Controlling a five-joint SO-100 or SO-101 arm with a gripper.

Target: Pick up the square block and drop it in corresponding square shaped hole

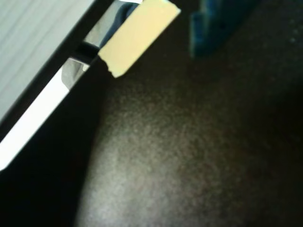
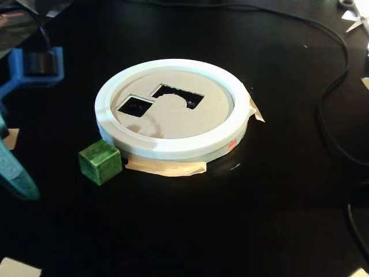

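Blurred wrist view: blue shape (image 1: pixel 215 23) cut off at top; fixed view's left edge crops teal part (image 2: pixel 14 173).

Teal arm part (image 2: pixel 14 173) at left edge, hand mostly cut off.

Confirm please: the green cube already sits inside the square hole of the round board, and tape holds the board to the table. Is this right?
Not quite. The fixed view shows the green cube on the black table, outside the white rim of the round board, at its front-left. The square hole is empty. The tape is there as you say.
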